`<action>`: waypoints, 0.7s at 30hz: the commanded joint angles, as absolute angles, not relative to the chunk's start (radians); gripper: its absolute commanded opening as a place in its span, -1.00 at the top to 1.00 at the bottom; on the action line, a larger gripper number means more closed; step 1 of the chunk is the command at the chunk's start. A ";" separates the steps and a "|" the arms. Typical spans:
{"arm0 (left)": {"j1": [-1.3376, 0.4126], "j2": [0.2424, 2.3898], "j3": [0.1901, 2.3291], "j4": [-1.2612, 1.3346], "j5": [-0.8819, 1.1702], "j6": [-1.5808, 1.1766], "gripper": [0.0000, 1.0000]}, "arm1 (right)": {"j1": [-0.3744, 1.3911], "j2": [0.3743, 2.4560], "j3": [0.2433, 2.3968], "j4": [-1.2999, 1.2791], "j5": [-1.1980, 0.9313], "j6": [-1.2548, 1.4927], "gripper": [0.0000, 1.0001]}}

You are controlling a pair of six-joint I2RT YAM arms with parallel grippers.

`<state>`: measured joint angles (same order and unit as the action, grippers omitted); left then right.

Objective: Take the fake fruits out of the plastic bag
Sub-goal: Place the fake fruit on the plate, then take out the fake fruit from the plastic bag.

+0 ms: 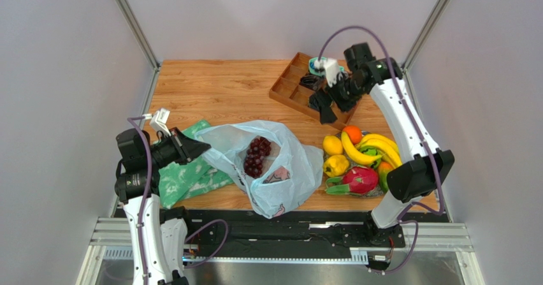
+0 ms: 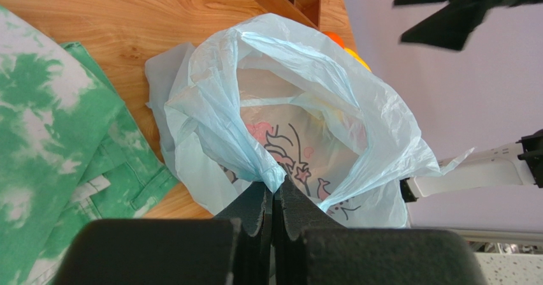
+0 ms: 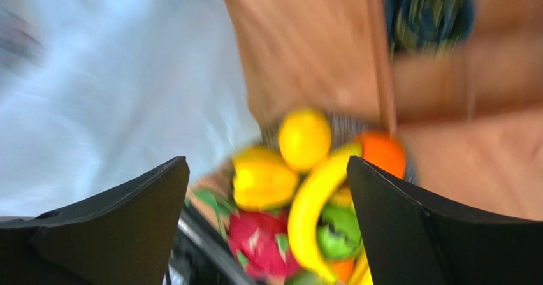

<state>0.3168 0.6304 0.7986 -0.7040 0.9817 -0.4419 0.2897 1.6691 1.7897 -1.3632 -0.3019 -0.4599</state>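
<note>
- Black fingers of your left tool point(image 2: 274, 199) fill the near edge of the left wrist view, pressed together on a gathered fold of the plastic bag point(image 2: 299, 62) at its left rim.
- Bag lies at the counter's point(image 1: 217, 87) near middle, its mouth gaping upward, with the purple grapes point(image 1: 256, 156) inside, the only fruit visible in it.
- Other fake fruits sit in a heap to the right of the bag: banana bunch point(image 1: 363, 150), lemon point(image 1: 332, 145), orange point(image 1: 352, 134), yellow pepper point(image 1: 336, 166) and pink dragon fruit point(image 1: 360, 180).
- Expect the bag to behave as thin, crinkly film: almost weightless, floppy and slippery, likely to slump shut if your rim pinch lets go.
- Grapes look light, hard and glossy. The knobbly cluster should give the fingers some purchase, so judge a grip across its middle safer than at a tapered end, keeping clear of the film around it.
- Your left arm is raised, its forearm reaching rightward over the green mottled cloth point(image 1: 185, 176), wrist roughly level.
- Your right arm stretches far and high, its right tool point(image 3: 266, 164) hanging by the wooden tray's point(image 1: 287, 90) near edge, angled down, fingers spread wide with nothing between them.
- Right wrist view is blurred, though the heap of fruit shows below it.
</note>
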 commanded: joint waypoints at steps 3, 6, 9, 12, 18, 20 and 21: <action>0.328 0.635 0.799 -0.745 1.037 -0.400 1.00 | 0.449 1.635 2.043 -1.087 -0.813 -0.189 -1.00; 0.328 0.640 0.811 -0.761 1.040 -0.394 1.00 | 0.614 1.710 2.089 -0.993 -0.767 -0.095 -0.56; 0.328 0.635 0.845 -0.785 1.040 -0.377 1.00 | 0.785 1.781 2.076 -0.991 -0.593 -0.124 -0.37; 0.328 0.615 0.861 -0.834 1.028 -0.373 1.00 | 0.885 1.839 2.040 -0.982 -0.392 -0.028 -0.22; 0.328 0.548 0.815 -0.876 1.003 -0.377 1.00 | 0.931 1.911 1.960 -0.986 -0.230 0.106 -0.18; 0.327 0.520 0.799 -0.870 0.993 -0.388 1.00 | 0.937 1.928 1.935 -0.994 -0.206 0.110 -0.18; 0.328 0.512 0.790 -0.871 0.992 -0.384 1.00 | 0.945 1.936 1.922 -0.997 -0.189 0.110 -0.19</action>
